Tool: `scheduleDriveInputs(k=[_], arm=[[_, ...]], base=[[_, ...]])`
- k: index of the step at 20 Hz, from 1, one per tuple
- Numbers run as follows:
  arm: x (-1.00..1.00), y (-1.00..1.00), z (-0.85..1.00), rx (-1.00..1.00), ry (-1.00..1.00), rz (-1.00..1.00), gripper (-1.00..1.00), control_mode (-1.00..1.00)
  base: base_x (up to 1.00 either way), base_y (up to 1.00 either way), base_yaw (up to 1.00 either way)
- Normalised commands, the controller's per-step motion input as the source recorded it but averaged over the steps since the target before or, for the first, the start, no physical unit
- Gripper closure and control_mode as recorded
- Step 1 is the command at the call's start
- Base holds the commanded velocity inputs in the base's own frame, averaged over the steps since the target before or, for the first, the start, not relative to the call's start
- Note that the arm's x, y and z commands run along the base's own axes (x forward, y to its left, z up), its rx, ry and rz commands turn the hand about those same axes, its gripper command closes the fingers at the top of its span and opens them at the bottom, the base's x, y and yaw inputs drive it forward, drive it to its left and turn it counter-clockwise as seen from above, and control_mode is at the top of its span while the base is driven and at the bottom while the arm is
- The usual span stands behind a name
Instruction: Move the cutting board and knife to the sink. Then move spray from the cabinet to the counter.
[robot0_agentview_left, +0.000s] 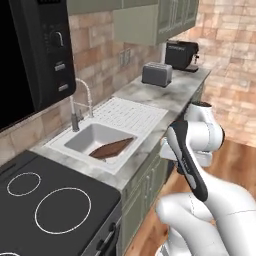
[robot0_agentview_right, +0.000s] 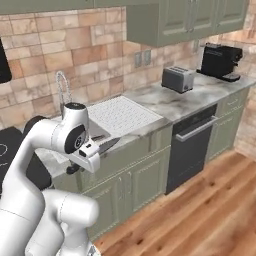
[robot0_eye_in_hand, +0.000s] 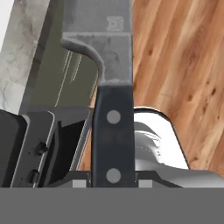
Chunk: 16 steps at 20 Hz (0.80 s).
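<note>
Left base view shows us the cutting board (robot0_agentview_left: 111, 148) already in the sink (robot0_agentview_left: 70, 141). Our jaws clench the knife (robot0_eye_in_hand: 113, 109) short of the sink, and the spray step remains.

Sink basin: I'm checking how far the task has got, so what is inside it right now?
The cutting board lies tilted in the sink, one end up against the wall. The basin floor under it is covered. The knife is not in there; the gripper holds it.
</note>
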Motion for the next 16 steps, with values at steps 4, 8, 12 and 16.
scheduleDriveInputs(k=[4, 8, 12, 16], arm=[[0.00, 0.00, 0.00, 0.00, 0.00, 0.00, 1.00, 1.00], [0.00, 0.00, 0.00, 0.00, 0.00, 0.00, 1.00, 1.00], [0.00, 0.00, 0.00, 0.00, 0.00, 0.00, 1.00, 1.00], [0.00, 0.00, 0.00, 0.00, 0.00, 0.00, 1.00, 1.00]], base=[[0.72, -0.05, 0.45], [0.67, -0.06, 0.51], [0.49, -0.22, 0.48], [0.35, -0.31, 0.42]])
